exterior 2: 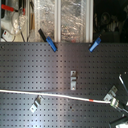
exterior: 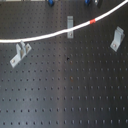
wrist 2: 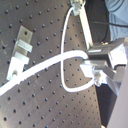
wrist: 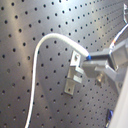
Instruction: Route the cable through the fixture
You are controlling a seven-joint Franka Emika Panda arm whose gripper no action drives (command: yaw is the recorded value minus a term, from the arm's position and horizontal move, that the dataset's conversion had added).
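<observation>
You are looking at a black perforated board dotted with rows of holes, with three small metal brackets bolted to it. In the first exterior view the white cable runs across the board from the first exterior view's left edge up toward its top right corner, passing over the middle bracket and just above the left bracket; the right bracket sits below it, apart. The red tape band lies between the middle and right brackets. In both wrist views the gripper is clenched on the cable, which loops away from the fingers.
</observation>
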